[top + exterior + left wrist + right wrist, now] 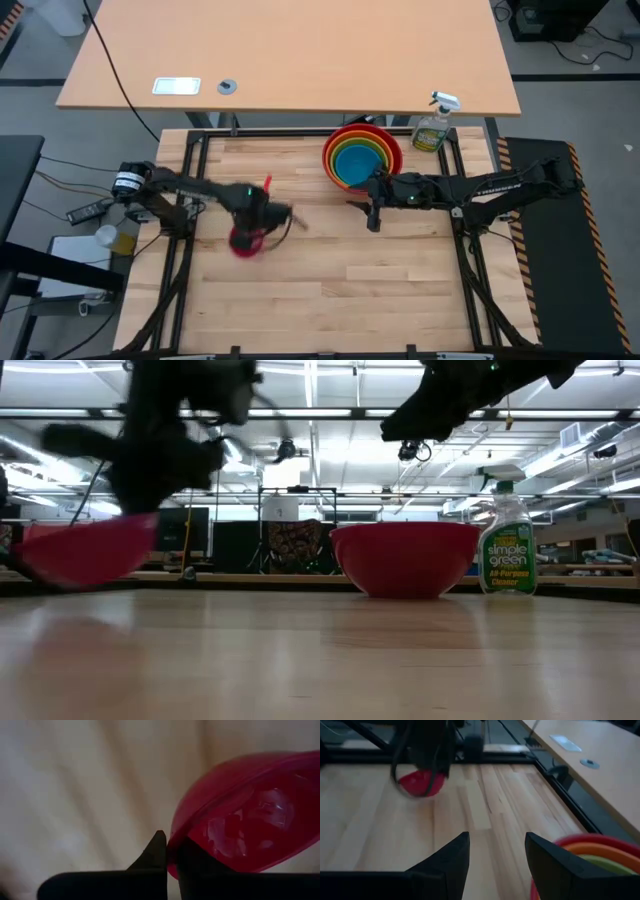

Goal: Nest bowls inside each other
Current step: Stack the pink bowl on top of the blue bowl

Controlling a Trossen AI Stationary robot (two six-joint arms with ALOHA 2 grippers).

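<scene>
A stack of nested bowls [362, 155], red outermost, then orange, yellow-green and blue, stands at the table's far side, right of centre; its red wall [405, 558] shows in the low view. The small magenta-pink bowl [246, 240] hangs at the left under my left gripper [170, 857], which is shut on it. My right gripper [497, 852] hovers open just near of the stack, touching nothing. My left gripper pinches the pink bowl's rim [175, 845] between its two fingers, one finger [197, 862] inside the bowl and one outside. The fingers come from above, pointing down. The bowl [85, 550] hangs tilted below them, lifted clear of the table.
A clear spray bottle [434, 125] of green cleaner stands at the far right corner beside the stack. Black frame rails [190, 170] border the wooden top. Bare wood [340, 290] lies between the arms and toward the near edge.
</scene>
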